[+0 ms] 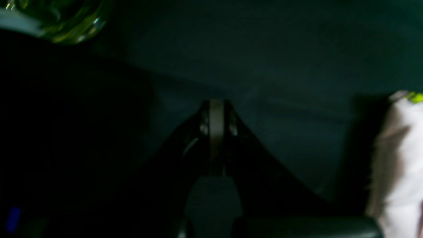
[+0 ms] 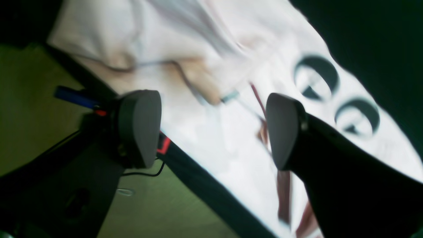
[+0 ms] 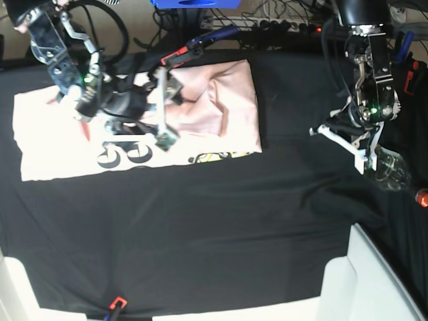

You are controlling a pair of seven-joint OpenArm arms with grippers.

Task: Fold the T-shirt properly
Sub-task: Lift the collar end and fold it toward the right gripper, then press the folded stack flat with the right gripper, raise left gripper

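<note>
right gripper (image 2: 213,129) jaws apart, nothing between them, hovering over the t-shirt (image 2: 231,66). left gripper (image 1: 216,132) jaws pressed together, empty, above the black table cloth (image 1: 264,49) at right of base view, well apart from the shirt. t-shirt lies upper left of base view, partly folded, black lettering showing along its lower edge. clear bottle (image 3: 391,170) just beside the left gripper; contents can't tell.
</note>
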